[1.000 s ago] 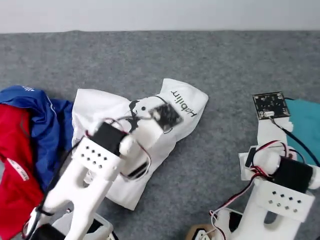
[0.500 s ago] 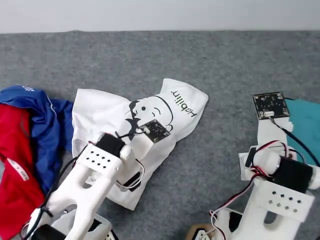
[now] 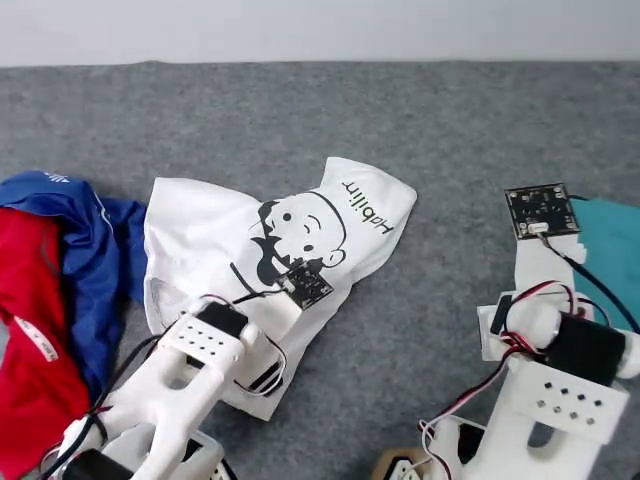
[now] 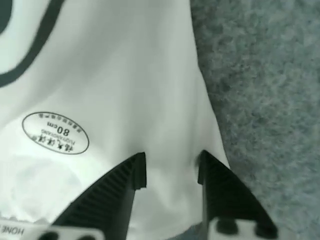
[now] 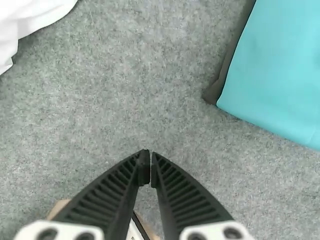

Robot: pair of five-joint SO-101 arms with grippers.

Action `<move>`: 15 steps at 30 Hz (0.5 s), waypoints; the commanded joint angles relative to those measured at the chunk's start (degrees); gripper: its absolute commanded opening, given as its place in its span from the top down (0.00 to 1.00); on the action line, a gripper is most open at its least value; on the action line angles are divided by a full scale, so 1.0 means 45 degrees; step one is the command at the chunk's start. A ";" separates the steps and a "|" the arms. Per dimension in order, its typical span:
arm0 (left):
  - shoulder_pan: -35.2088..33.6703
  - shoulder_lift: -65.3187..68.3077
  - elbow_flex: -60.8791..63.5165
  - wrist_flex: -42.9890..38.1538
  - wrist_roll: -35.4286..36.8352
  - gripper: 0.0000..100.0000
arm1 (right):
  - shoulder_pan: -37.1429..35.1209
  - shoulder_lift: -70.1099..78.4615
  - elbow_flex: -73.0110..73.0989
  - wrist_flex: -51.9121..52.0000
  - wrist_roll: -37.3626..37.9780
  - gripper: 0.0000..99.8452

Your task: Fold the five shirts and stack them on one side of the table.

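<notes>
White shirt [image 3: 200, 230] crumpled on grey worktop [image 3: 450, 150]; left pincer [image 4: 170, 172] parted over its edge, possibly touching cloth. Right pincer [image 5: 150, 167] closed, empty, near teal shirt [image 5: 280, 75].

Grey carpeted table [image 3: 450, 150]; white shirt [image 3: 205, 230] mid-table; blue shirt [image 3: 90, 255] and red shirt [image 3: 30, 345] at one side; teal shirt [image 3: 615, 240] opposite

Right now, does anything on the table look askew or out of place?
Yes. The white shirt lies crumpled and slanted in the middle, unfolded. The red shirt and blue shirt sit in a loose heap at the left side. The teal shirt at the right looks flat. No damage shows.
</notes>
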 commanded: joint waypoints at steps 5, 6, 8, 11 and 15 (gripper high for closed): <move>-0.0039 -0.0430 -0.0068 -0.0430 -0.0410 0.98 | -0.0068 -0.0205 -0.0098 0.0498 -0.0078 0.99; -0.0039 -0.0449 -0.0205 -0.0391 -0.0801 1.00 | -0.0068 -0.0205 -0.0098 0.0498 -0.0078 0.99; -0.0332 -0.0469 -0.0518 -0.0234 -0.1368 0.99 | -0.0068 -0.0205 -0.0098 0.0498 -0.0078 0.99; -0.1485 -0.0488 -0.1670 0.0274 -0.1817 1.00 | -0.0068 -0.0205 -0.0098 0.0498 -0.0078 0.99; -0.3731 -0.0488 -0.4386 0.1582 -0.2286 1.00 | -0.0068 -0.0205 -0.0098 0.0479 -0.0059 0.99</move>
